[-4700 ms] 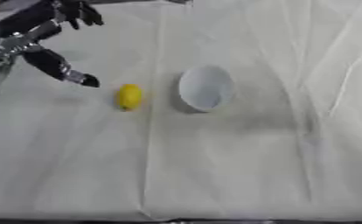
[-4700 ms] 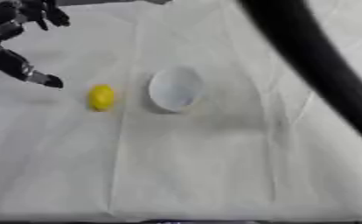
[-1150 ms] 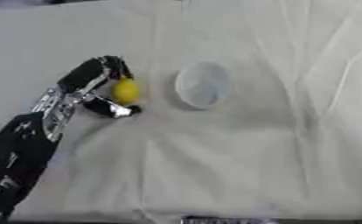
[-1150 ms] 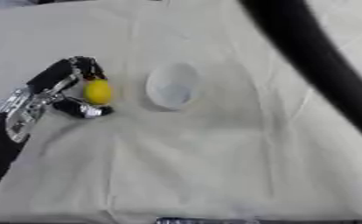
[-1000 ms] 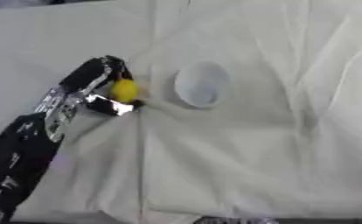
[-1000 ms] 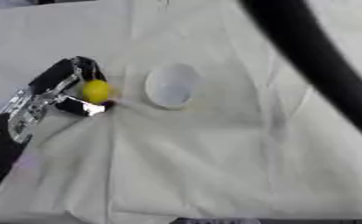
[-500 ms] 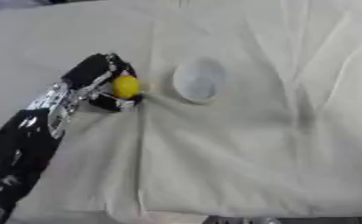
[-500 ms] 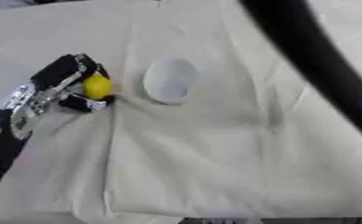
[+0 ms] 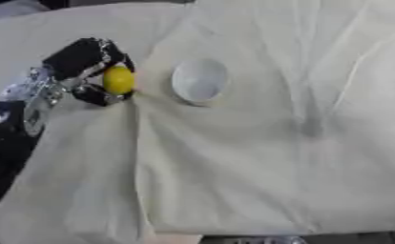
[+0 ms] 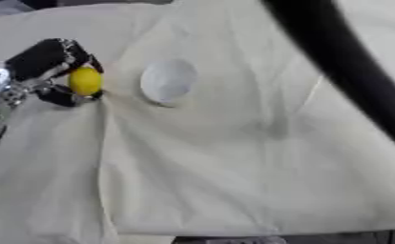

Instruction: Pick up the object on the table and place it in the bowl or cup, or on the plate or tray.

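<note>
The left hand (image 9: 82,71) has its fingers and thumb curled around a small lemon (image 9: 118,80), bright yellow and oval, just left of the white bowl (image 9: 199,80) on the cream cloth (image 9: 259,157).

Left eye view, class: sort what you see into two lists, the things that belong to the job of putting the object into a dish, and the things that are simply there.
Belongs to the job:
- yellow lemon, held in the left hand
- white bowl, standing to the right of the lemon

Simply there:
- cream tablecloth, creased
- a dark curved band crossing the right eye view's upper right
</note>
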Controlling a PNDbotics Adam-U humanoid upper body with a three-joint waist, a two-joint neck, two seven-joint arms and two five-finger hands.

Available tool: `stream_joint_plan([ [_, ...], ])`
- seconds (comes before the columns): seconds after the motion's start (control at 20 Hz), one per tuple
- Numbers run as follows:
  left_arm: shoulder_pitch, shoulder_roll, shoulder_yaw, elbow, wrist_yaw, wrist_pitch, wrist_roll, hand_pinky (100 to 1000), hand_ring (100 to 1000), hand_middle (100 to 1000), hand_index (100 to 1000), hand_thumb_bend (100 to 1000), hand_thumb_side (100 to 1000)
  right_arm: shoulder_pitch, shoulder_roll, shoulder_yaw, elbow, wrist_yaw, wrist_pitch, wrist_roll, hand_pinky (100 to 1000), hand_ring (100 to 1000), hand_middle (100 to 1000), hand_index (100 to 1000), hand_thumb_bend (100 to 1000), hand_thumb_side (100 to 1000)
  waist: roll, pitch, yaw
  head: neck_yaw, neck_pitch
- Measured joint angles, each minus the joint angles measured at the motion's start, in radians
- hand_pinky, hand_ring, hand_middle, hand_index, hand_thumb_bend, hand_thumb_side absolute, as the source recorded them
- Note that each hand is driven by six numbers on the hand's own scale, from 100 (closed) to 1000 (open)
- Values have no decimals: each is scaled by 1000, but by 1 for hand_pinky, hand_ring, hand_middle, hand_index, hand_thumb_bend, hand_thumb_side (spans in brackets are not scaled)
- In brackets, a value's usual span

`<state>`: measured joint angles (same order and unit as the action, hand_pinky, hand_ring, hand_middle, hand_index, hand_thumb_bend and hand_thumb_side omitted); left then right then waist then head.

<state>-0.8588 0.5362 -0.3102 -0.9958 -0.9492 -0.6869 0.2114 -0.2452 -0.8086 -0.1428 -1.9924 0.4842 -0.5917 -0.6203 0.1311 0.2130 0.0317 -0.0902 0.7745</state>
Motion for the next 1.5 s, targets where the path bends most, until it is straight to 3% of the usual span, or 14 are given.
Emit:
stream_joint_plan([
  [0.1, 30, 48, -7, -48, 75, -3, -6, 100, 122, 131, 257, 178, 100, 0, -4, 1, 0, 0, 0, 1, 573, 703, 789, 792, 100, 1000, 1, -1, -11, -8, 0],
  [0.25, 104, 89, -18, -138, 285, 29, -30, 100, 123, 127, 263, 130, 100, -1, -4, 2, 0, -3, 0, 5, 568, 699, 788, 791, 100, 1000, -6, -1, -34, -8, 0],
  [0.5, 162, 89, -24, -315, 652, 154, -123, 100, 121, 123, 266, 100, 100, -2, -4, 7, 0, -9, -3, 10, 563, 693, 785, 790, 100, 1000, -31, 1, -60, -8, 0],
  [0.65, 160, 78, -20, -394, 781, 218, -172, 100, 126, 128, 267, 100, 100, -2, -3, 8, 0, -9, -4, 12, 555, 687, 785, 790, 100, 1000, -38, 2, -65, -7, 0],
  [0.95, 98, 76, -14, -415, 802, 262, -224, 100, 129, 131, 268, 107, 100, -1, -3, 13, 0, -10, 1, 23, 550, 685, 787, 791, 100, 1000, -37, 1, -67, -6, 0],
  [1.1, 70, 60, -14, -391, 778, 256, -234, 100, 133, 135, 268, 142, 100, -1, -3, 13, 0, -10, 2, 24, 547, 683, 787, 791, 100, 1000, -35, 1, -70, -6, 0],
  [1.5, 5, -14, -15, -309, 694, 227, -247, 100, 135, 136, 269, 120, 100, -1, -3, 17, 0, -14, 4, 31, 543, 681, 790, 793, 100, 1000, -23, 1, -87, -6, 0],
])
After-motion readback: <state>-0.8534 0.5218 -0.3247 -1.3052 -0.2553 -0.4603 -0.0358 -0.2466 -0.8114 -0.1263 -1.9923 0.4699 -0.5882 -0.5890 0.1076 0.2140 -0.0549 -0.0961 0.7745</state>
